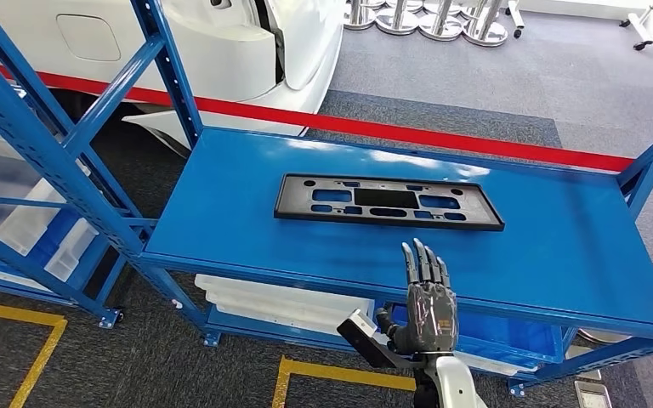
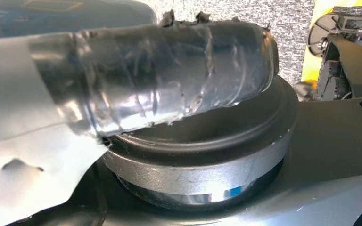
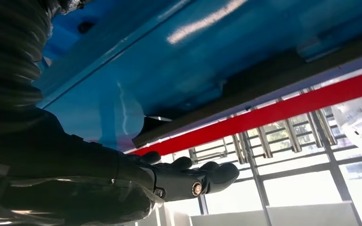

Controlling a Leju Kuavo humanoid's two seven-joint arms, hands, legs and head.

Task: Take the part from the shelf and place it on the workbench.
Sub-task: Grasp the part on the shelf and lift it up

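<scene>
part (image 1: 388,202): black flat plate with cut-outs, lying flat mid-frame on the blue shelf (image 1: 561,246) top | right hand (image 1: 428,304): lower centre, at the shelf's front edge, fingers straight and close together, holding nothing, apart from the part | left hand: cannot tell | lower shelf level: white trays (image 1: 289,303) stacked, contents not visible

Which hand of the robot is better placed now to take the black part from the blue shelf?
Probably the right hand: it is raised at the shelf's front edge, fingers extended, just short of the black part.
</scene>
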